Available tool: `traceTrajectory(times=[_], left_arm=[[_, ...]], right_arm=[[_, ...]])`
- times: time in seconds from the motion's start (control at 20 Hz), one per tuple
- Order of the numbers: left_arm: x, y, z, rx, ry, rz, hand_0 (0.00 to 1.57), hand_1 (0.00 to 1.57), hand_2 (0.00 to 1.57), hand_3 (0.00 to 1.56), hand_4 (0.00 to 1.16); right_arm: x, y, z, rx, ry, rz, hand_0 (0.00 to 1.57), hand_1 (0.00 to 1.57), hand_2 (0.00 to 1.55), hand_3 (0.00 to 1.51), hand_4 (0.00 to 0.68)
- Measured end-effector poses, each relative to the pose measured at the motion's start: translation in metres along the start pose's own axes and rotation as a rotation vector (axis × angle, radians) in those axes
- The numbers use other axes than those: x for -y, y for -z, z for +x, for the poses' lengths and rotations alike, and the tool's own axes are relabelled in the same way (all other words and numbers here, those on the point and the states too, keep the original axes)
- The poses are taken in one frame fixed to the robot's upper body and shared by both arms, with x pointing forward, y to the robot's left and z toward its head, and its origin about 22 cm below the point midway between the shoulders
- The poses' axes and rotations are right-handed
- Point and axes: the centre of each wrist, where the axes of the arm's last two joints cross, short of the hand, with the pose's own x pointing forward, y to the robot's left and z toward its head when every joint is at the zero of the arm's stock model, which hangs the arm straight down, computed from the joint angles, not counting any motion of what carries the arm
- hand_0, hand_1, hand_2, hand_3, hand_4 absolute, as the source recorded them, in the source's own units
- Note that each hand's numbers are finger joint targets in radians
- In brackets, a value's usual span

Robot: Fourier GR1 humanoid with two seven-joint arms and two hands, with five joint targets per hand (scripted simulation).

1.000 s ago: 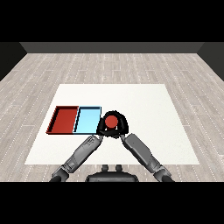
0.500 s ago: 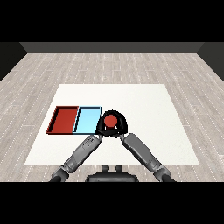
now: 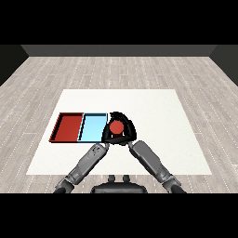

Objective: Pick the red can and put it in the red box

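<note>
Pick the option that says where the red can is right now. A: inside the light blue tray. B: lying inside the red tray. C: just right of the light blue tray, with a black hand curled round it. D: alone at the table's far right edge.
C: the red can sits just right of the light blue tray, with the right hand curled round it; the red tray holds nothing.

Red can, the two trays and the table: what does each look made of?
Red can: smooth, matte red top; probably painted metal, but no markings confirm it. Red tray and light blue tray: flat uniform colour, thin raised rims, likely plastic. Table: plain white, matte, no grain, perhaps laminate. The right hand curls round the can, hiding its sides.
</note>
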Motion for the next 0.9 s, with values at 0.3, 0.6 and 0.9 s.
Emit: traceTrajectory(times=[0.3,0.6,0.9], left_arm=[[-0.002,0.000,0.001,0.020,0.007,0.003,1.57,1.57,1.57,1.48,1.15],[0.007,-0.002,-0.006,-0.002,0.014,-0.008,1.57,1.57,1.57,1.49,1.14],[-0.010,-0.013,-0.020,-0.038,-0.001,0.020,1.57,1.57,1.56,1.46,1.12]], right_arm=[[-0.003,0.002,0.004,0.012,-0.029,0.003,0.00,0.00,0.00,0.00,0.000],[0.017,0.010,0.020,0.057,-0.081,-0.034,0.00,0.00,0.00,0.00,0.000],[0.047,0.011,0.066,0.158,-0.091,-0.090,0.00,0.00,0.00,0.00,0.000]])
